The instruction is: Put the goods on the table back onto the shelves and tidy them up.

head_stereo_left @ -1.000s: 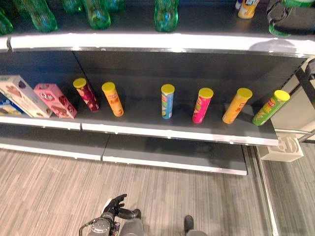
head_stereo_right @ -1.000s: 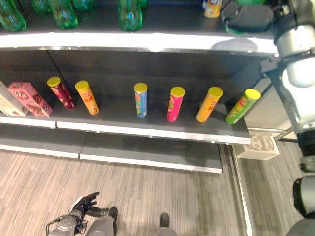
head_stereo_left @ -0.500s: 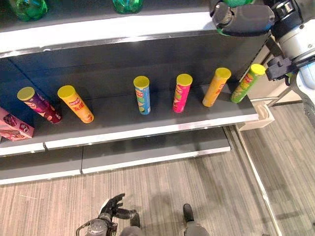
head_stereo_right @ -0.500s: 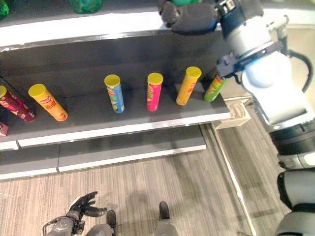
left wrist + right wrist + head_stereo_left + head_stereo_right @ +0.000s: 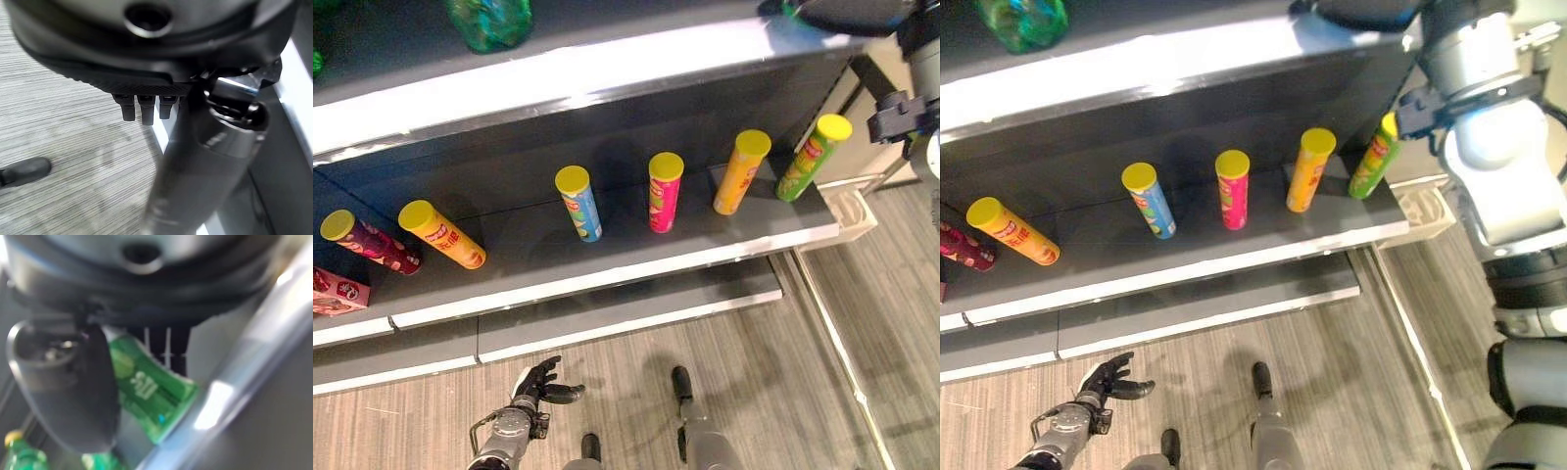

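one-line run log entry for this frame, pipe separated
right hand: shut on green bottle, at top shelf | left hand: open, low over floor | chip cans: standing on middle shelf

Six cans with yellow lids stand in a row on the middle shelf (image 5: 607, 264): a purple can (image 5: 367, 243) furthest left, an orange can (image 5: 440, 235) just beside it; then, more widely spaced, a blue can (image 5: 578, 204), a pink can (image 5: 663, 193), a yellow can (image 5: 741, 173) and a green can (image 5: 813, 157) near the shelf's right end; a pink box (image 5: 337, 291) sits left of the purple can; a green bottle (image 5: 489, 20) stands on the shelf above; a white tub (image 5: 854, 208) rests on the floor by the shelving's right end; the floor (image 5: 783, 372) is grey wood-grain plank, crossed by a pale strip (image 5: 832, 343).
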You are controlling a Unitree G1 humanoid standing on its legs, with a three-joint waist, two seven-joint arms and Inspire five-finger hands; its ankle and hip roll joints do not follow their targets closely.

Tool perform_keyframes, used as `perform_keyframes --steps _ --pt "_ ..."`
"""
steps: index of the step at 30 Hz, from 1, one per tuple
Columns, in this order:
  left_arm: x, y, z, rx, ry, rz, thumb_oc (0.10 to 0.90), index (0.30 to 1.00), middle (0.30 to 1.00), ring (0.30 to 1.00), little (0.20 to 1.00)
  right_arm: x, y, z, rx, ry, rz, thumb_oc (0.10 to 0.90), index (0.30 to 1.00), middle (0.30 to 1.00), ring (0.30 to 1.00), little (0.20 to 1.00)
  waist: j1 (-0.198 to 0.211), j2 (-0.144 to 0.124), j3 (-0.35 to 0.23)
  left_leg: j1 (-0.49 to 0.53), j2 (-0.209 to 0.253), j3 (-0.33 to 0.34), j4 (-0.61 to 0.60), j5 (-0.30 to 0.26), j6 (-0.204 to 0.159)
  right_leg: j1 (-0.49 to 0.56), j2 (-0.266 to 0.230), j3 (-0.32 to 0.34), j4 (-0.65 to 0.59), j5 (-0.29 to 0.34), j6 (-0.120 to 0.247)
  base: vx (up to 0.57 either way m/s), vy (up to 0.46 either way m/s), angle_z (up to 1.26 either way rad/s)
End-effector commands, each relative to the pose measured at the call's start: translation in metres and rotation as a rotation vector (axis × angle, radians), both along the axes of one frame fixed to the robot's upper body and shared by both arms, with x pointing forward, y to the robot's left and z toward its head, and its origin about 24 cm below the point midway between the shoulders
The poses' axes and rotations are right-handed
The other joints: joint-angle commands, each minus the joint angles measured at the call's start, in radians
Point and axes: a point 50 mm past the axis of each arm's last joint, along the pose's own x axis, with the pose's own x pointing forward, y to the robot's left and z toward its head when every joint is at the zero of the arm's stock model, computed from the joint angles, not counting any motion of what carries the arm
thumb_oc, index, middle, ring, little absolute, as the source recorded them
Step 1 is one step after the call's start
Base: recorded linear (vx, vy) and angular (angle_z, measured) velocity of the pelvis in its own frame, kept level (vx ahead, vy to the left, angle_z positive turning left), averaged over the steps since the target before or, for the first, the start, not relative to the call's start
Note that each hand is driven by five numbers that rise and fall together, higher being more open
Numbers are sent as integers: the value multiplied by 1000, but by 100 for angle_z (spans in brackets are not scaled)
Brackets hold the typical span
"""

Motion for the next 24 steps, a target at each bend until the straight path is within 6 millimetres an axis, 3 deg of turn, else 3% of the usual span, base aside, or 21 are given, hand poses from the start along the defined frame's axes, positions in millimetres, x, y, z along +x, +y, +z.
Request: perform_keyframes --steps 1,4,6,7,8,9,10,15,19,24 --pt "-7 22 5 89 -28 -42 800 900 900 900 900 -20 -4 23 -12 -127 15 400 300 300 300 300 47 -79 -74 60 -88 -81 2 -106 62 3 -104 81 77 -229 125 326 -323 18" --pt "-4 5 3 32 -35 -64 800 900 900 900 900 -42 -3 36 -40 -202 44 400 300 300 300 300 32 -87 -65 -80 -150 -108 276 -106 13 180 -145 2 -18 -239 95 204 -232 144" --pt "1 2 4 33 -41 -75 800 900 900 900 900 -49 -2 40 -28 -230 72 400 300 300 300 300 39 -119 -46 -182 -177 -127 454 -66 -49 246 -154 -14 -40 -263 63 121 -188 165" --pt "-6 0 0 14 -13 -78 800 900 900 900 900 -49 -5 42 -33 -215 63 400 300 300 300 300 41 -113 -59 -173 -109 -105 362 -43 -50 271 -147 -22 -47 -284 61 211 -85 70" --pt "-8 -1 -1 15 -7 -93 800 900 900 900 900 -49 -5 44 -35 -214 67 400 300 300 300 300 45 -109 -65 -161 -81 -110 309 -48 -40 274 -144 -19 -47 -292 60 276 49 29" --pt "-13 -3 -5 24 18 -114 800 900 900 900 900 -47 -7 42 -30 -209 63 400 300 300 300 300 44 -84 -74 -125 -38 -91 211 -39 -11 271 -127 -32 -29 -321 58 197 66 -3" --pt "-12 -6 -5 26 24 -139 800 900 900 900 900 -46 -19 42 -11 -193 3 400 300 300 300 300 25 -76 -81 -94 -4 -44 136 5 -10 251 -118 -53 5 -329 48 200 70 -12" --pt "-14 5 -4 69 39 -119 800 900 900 900 900 -36 -27 37 27 -161 -34 400 300 300 300 300 21 -76 -124 -21 -19 47 9 18 -7 248 -132 -78 21 -320 72 153 77 -33" --pt "-16 16 -4 98 52 -98 800 900 900 900 900 -28 -30 31 21 -121 -68 400 300 300 300 300 25 -81 -126 -9 -19 73 2 6 -1 239 -142 -80 24 -302 86 56 38 -17" --pt "-17 17 -4 101 52 -103 800 900 900 900 900 -19 -55 18 -21 -16 -221 400 300 300 300 300 9 -88 -124 -5 -18 100 2 -8 4 221 -154 -83 28 -283 102 3 41 -10"
